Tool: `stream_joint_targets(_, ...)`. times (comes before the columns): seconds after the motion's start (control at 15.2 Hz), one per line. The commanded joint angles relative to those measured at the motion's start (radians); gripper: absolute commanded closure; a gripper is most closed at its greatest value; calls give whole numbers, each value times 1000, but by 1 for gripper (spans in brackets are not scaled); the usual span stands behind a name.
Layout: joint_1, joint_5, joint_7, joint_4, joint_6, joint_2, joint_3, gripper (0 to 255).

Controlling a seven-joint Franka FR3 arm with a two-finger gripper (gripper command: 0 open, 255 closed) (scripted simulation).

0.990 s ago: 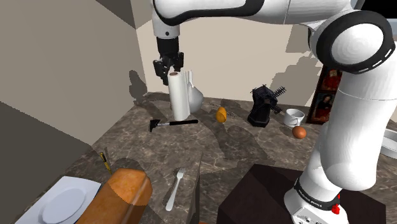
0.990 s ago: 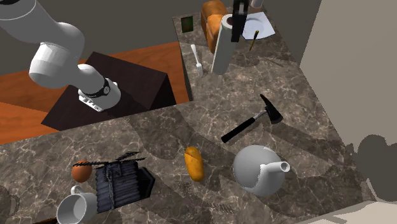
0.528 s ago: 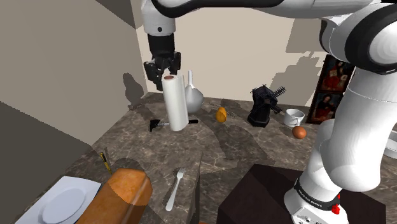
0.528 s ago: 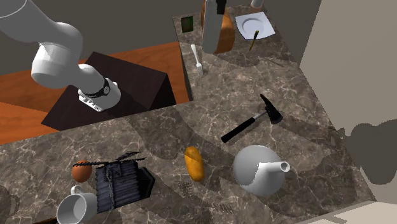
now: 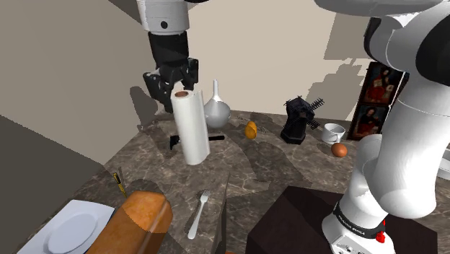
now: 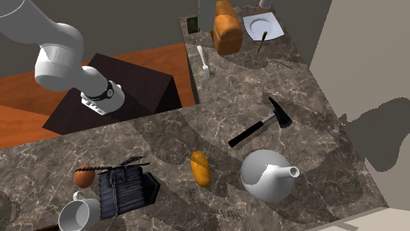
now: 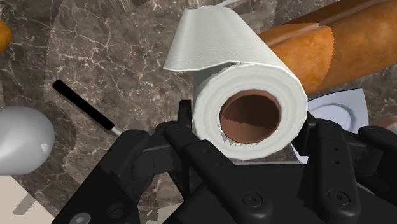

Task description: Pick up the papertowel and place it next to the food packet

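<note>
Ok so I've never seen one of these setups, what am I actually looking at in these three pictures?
It is a computer-drawn scene: a white robot arm stands on a dark box beside a marbled counter. One picture looks over the arm's shoulder, one looks down on the counter from elsewhere, and one comes from a camera on the arm's hand. The black end effector, its two-fingered hand, clasps the top of a white paper towel roll, held off the counter. On the counter lie a hammer, a round grey vase, a bread loaf, a plate, a fork, an egg and a cup.
</note>
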Motion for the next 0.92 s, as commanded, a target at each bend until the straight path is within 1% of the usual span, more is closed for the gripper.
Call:
stream_joint_targets(0.0,24,-3,48,17,-15,6,23,255)
stream_joint_targets(0.46,122,-28,219,139,-98,64,108,255)
stream_joint_targets(0.73,192,-60,322,252,-159,130,156,255)
stream_joint_targets(0.79,224,-77,361,304,-186,163,173,255)
stream_joint_targets(0.86,220,-72,360,276,-167,152,171,255)
